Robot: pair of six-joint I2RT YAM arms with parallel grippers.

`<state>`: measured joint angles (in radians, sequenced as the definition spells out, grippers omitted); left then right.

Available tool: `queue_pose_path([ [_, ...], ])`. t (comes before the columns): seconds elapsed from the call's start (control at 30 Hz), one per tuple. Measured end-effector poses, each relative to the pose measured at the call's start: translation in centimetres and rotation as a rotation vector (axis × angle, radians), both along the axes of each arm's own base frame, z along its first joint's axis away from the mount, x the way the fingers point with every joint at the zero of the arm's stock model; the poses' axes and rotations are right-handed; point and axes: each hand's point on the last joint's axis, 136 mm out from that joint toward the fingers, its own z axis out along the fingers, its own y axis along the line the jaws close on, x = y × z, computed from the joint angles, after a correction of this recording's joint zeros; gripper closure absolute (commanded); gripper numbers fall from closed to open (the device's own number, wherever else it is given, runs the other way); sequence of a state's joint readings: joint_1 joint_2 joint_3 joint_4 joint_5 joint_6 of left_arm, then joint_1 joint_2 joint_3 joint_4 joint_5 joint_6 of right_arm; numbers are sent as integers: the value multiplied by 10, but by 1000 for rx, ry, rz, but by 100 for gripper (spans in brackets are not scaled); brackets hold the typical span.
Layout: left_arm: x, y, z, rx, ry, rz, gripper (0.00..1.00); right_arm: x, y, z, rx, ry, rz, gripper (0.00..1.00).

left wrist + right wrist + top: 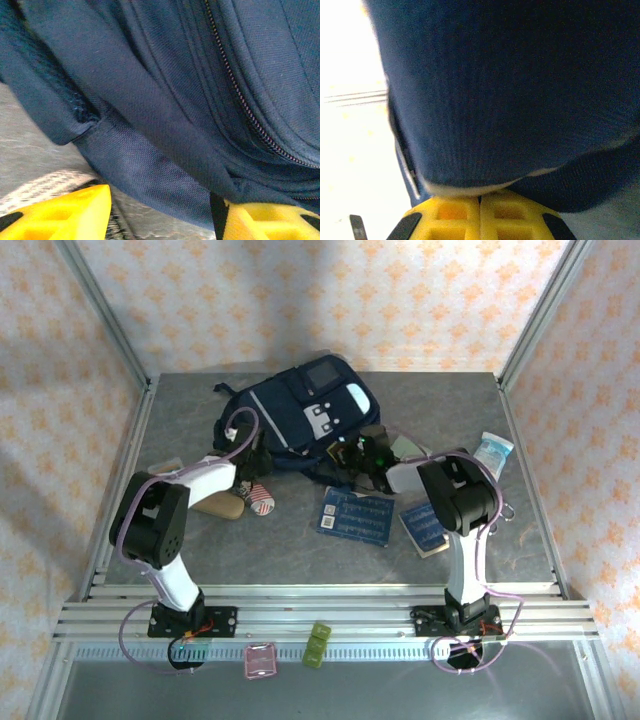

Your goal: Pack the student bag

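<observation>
The student bag (300, 405) lies flat directly ahead of both hands, its near edge against our fingertips. We judge it soft and floppy: woven cloth that folds and sags, not slippery, not fragile, and probably light while unpacked. It will drape rather than lift as one piece, so a single pinch will only drag a fold.

The left gripper (165, 200) is spread wide, with a thick doubled hem of the bag hanging down between its yellow fingers (65, 212). That seam looks the stronger hold; the zipper (240, 102) runs just beyond it, up and to the right of the hand.

The right gripper (480, 202) has its fingers pressed together, and a pale-edged lip of cloth sits right at their tips. We cannot tell whether any fabric is caught between them.

Behind the right wrist, two blue patterned books (357, 518) lie near, so pulling back that way is cramped. Outward of the left hand, the table (175, 435) is not bare up to the metal frame rail. Past the bag, the back wall stands close, leaving little room to push forward.
</observation>
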<state>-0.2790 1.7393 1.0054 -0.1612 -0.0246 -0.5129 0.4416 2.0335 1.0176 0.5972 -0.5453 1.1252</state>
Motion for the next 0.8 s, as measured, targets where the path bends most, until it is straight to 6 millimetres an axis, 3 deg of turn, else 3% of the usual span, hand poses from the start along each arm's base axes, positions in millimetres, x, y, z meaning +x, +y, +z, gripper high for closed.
queue_pose_path([
  [0.1, 7, -14, 1, -14, 6, -42, 45, -3, -17, 1, -6, 5, -27, 100],
  [0.2, 8, -23, 2, -23, 8, -64, 44, 4, -19, 14, 3, -22, -31, 98],
  [0.4, 7, -22, 16, -34, -23, -65, 43, 18, 4, 36, -9, -55, 37, 59],
  [0.57, -7, -21, 53, -74, -126, -58, 39, 0, 6, 44, -122, -53, 118, 50],
  [0.7, -18, -28, 86, -127, -230, -64, 38, -25, -18, 53, -243, -40, 132, 47],
  [0.8, -25, -35, 95, -148, -258, -77, 38, -43, -51, 65, -323, -44, 92, 44],
])
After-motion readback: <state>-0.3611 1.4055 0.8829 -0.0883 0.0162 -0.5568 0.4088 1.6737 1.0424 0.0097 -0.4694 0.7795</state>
